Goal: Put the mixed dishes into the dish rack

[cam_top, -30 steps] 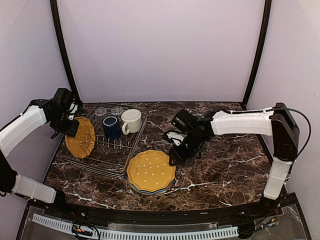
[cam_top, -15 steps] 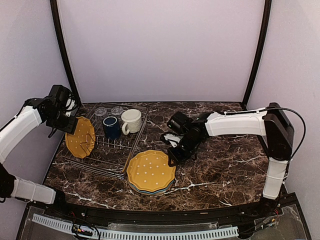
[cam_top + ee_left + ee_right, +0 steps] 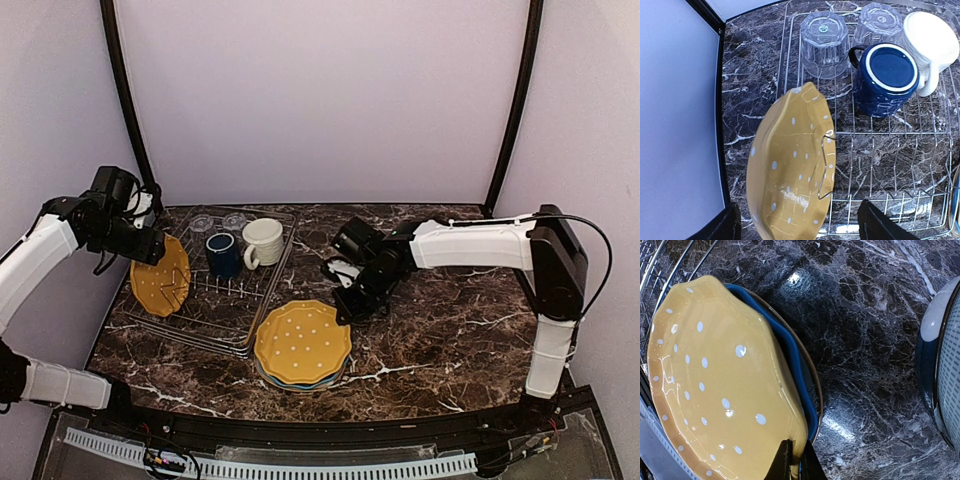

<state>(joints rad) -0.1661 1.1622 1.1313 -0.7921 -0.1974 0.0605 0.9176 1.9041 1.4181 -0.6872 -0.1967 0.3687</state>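
Top view: left gripper (image 3: 150, 247) over the dish rack (image 3: 225, 300)'s left end. Right gripper (image 3: 345, 308) at the plate stack (image 3: 300, 345) just right of the rack.
Left wrist: jaws apart, clear of the racked yellow plate (image 3: 790, 165) standing in the prongs.
Right wrist: jaws pinched on the top dotted plate (image 3: 715, 375)'s rim.
We read this as the second plate pickup. Next needs a lift off the blue plate (image 3: 796, 371), tilt upright, slot into the rack.

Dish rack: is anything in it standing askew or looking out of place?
Yes. The yellow dotted plate at the left end of the dish rack leans in the rack's prongs, and its rim hangs past the rack's left edge. Nothing else stands out.
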